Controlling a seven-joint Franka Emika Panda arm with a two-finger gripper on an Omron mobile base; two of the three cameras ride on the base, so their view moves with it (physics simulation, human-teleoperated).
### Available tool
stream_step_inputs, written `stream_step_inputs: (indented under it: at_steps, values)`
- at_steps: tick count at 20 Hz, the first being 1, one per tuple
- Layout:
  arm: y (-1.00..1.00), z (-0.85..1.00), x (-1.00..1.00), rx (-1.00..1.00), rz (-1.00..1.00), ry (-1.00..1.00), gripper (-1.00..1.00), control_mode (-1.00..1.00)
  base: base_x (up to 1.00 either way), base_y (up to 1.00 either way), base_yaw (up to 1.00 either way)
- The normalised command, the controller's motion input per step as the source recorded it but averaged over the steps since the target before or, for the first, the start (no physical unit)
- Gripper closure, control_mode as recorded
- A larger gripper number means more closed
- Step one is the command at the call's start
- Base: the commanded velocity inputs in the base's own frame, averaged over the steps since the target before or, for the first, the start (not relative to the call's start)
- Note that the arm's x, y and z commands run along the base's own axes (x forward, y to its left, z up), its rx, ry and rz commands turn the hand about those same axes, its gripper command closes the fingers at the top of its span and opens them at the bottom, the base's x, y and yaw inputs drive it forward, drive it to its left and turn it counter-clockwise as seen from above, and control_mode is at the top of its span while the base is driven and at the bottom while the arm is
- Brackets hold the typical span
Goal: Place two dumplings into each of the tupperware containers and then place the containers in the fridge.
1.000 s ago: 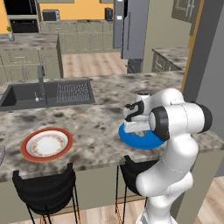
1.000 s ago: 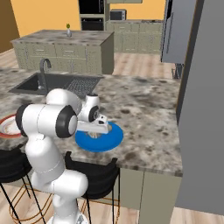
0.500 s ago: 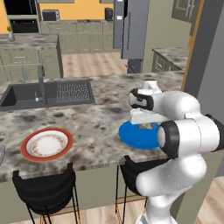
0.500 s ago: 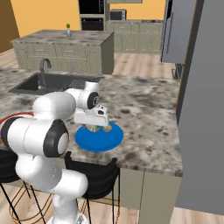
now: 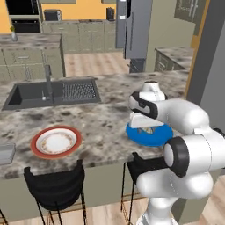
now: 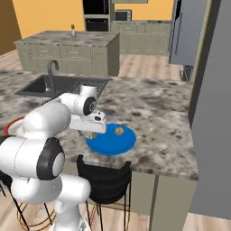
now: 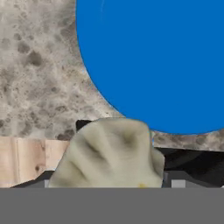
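Note:
My gripper [image 7: 111,184] is shut on a pale crinkled dumpling [image 7: 110,158] that bulges large at the bottom of the hand view. From the right base view, the gripper [image 6: 90,132] hangs over the near left edge of a flat round blue thing [image 6: 111,140] with the dumpling [image 6: 90,134] under the hand. A second dumpling [image 6: 118,131] lies on that blue thing. One grey tupperware container [image 5: 5,154] shows at the counter's far left edge. The steel fridge [image 5: 138,26] stands across the room.
A white plate with a red-orange rim [image 5: 56,141] sits left of the blue thing [image 5: 149,135] on the speckled counter [image 5: 101,118]. A dark sink with a faucet [image 5: 52,92] lies behind it. Black stools [image 5: 57,189] stand under the counter's near edge.
The arm has folded over to the right and the hand has shifted toward the blue thing's near edge, with the dumpling in it.

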Motion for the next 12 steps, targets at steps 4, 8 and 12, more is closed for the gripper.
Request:
stream_step_inputs:
  at_steps: [4,8,12]
  values:
    - [0.00,0.00,0.00,0.00,0.00,0.00,1.00,1.00,-0.36,1.00,0.00]
    - [0.00,0.00,0.00,0.00,0.00,0.00,1.00,1.00,-0.02,1.00,0.00]
    - [0.00,0.00,0.00,0.00,0.00,0.00,1.00,1.00,0.00,1.00,0.00]
